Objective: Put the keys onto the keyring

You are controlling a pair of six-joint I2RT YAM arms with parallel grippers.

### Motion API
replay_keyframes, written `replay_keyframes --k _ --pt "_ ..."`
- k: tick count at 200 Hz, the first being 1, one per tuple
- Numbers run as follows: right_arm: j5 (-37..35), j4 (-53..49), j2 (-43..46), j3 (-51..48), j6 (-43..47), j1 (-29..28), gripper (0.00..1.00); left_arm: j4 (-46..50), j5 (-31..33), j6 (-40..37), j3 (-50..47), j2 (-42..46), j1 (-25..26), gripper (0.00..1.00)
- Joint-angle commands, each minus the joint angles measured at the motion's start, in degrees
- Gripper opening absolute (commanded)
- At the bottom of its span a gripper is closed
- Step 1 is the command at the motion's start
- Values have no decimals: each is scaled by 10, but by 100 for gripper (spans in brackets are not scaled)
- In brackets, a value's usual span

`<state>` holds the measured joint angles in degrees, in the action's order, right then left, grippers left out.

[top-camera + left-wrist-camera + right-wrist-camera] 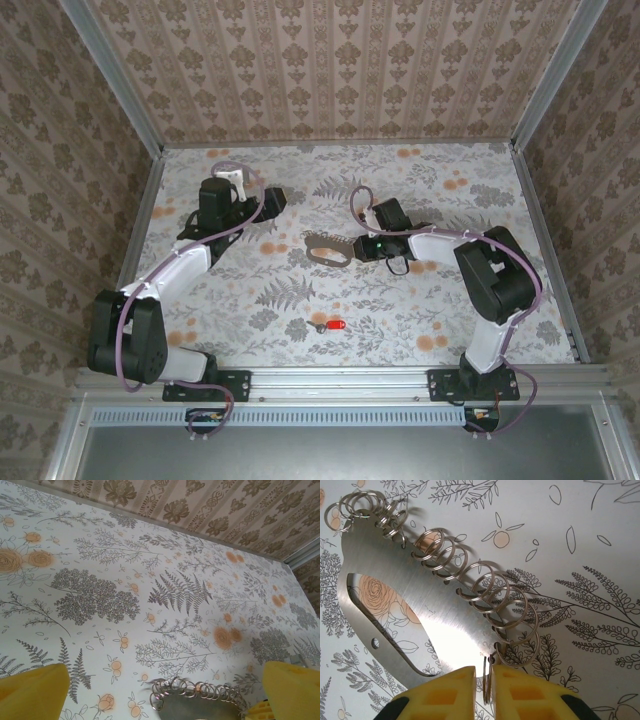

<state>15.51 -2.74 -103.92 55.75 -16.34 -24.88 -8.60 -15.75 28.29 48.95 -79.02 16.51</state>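
My right tool (484,674) is closed to a slit, pinching one wire ring (487,664) edge-on at the end of the keyring (420,605). The keyring lies flat on the bench (580,540), directly ahead of the tips. My left tool (162,682) stands wide, with the keyring well below its gap. The key (333,327) lies on the bench, well apart from both tools, back toward my bases.

Walls (330,70): were papered in beige damask.
Table (400,310): carried a pale fern-and-orange-flower print.
Edges: were framed by aluminium rails (340,378).
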Motion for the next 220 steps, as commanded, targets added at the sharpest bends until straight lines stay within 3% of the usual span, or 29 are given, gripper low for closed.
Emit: replay_keyframes --k 1,57,95,123,148,220 --pt "11 12 -13 0 -14 2 17 -1 -15 -10 14 4 0 100" --pt "3 6 -9 -3 -11 2 9 -13 -18 -1 2 13 0 100" --pt "-4 -4 1 -3 -8 2 11 -17 -22 4 4 14 0 100" --pt "-4 -9 2 0 -4 2 0 -18 -24 6 5 15 0 100" --pt "-4 -11 11 1 2 2 0 -19 -26 8 7 15 1 100" --pt "95 20 103 15 72 3 0 26 -61 -19 77 -7 1 100"
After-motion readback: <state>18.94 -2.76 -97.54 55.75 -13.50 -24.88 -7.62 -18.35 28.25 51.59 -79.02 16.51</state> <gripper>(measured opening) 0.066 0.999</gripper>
